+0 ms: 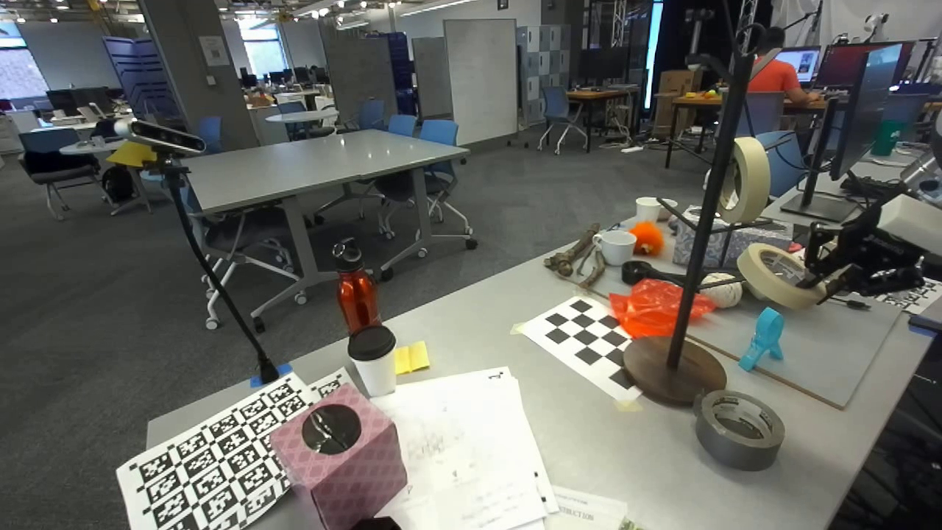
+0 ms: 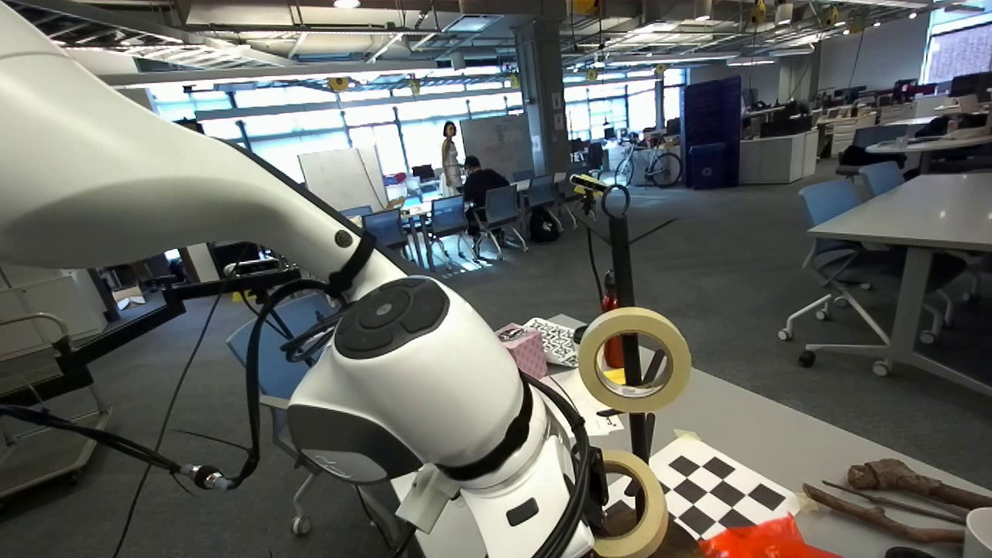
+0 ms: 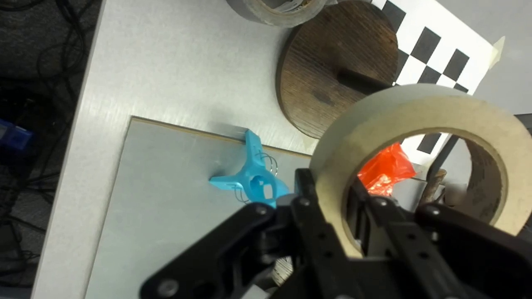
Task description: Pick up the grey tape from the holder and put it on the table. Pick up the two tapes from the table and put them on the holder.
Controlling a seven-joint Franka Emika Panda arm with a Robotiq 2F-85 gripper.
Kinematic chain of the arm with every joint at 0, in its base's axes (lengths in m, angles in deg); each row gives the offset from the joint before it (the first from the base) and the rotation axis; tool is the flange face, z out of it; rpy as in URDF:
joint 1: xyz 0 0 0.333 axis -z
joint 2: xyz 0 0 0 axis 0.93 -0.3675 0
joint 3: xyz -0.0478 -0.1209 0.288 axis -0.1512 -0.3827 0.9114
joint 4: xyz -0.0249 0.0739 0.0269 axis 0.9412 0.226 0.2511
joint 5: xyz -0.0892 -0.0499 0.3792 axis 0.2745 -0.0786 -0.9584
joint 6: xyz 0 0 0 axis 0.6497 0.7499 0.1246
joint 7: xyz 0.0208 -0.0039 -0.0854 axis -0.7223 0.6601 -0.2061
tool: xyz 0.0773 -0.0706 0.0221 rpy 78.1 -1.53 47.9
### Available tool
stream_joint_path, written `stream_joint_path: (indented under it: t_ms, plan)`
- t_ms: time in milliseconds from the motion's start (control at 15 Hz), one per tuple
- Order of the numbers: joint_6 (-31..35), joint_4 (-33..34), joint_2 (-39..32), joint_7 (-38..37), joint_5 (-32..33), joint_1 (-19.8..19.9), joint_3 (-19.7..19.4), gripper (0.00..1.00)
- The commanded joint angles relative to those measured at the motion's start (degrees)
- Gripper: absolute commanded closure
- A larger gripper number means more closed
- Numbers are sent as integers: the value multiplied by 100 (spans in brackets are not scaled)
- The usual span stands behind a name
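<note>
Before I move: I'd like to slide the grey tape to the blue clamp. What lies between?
Bare table, then the edge of the grey board near the clamp, in the wrist view.

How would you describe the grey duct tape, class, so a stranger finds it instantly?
On the pale table, find the tall black pole holder with its round brown base. The duct tape lies flat beside that base. Only this roll is dark grey: the hung masking tape and the gripped masking tape are cream.
</note>
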Motion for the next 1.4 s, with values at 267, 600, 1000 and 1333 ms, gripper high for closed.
stream_joint_path:
  t_ms: [267, 600, 1000, 1333]
  plan:
    - [-129, 450, -425, 152, -436, 10, 191, 95]
    - [-129, 574, -643, 125, -431, 52, 237, 95]
    - [-150, 697, -832, 94, -394, 62, 242, 95]
    - [-188, 791, -940, 42, -344, 53, 236, 51]
